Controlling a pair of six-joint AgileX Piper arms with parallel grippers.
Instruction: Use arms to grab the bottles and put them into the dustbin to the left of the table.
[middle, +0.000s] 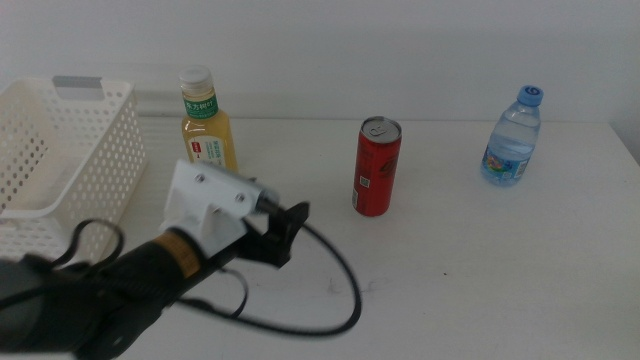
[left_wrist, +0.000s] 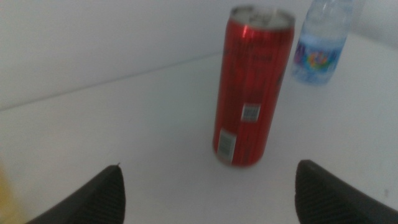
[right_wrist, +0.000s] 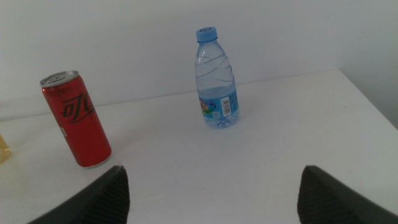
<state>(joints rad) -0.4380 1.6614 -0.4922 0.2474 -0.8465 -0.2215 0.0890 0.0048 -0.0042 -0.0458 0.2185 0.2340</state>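
White table (middle: 480, 270), pale wall behind it. Using the red can (middle: 378, 166) as the reference for everything.

My left gripper (middle: 285, 232) is over the table on the dustbin side of the can, near it but not touching, pointed toward it. In the left wrist view the can (left_wrist: 252, 87) stands upright between my two spread jaws, ahead of the tips; jaws released, holding nothing. My white wrist housing (middle: 212, 202) with its brass ring sits just behind the gripper, and a black cable (middle: 330, 290) loops onto the table on the near side of the can.

Yellow-tea bottle (middle: 207, 122): upright, white cap, green label, well apart from the can on the same side as my left arm, further back, just beside the dustbin (middle: 62, 150). Dustbin is the white perforated basket past that bottle, at the table's edge, grey handle bar along its back rim.

Water bottle (middle: 514, 136): upright, blue cap, well apart from the can on the opposite side, slightly further back.

My right gripper (right_wrist: 214, 193) is out of the middle view. Its wrist view shows the jaws wide apart and empty, with the can (right_wrist: 76, 118) and water bottle (right_wrist: 217, 79) both standing beyond the tips.
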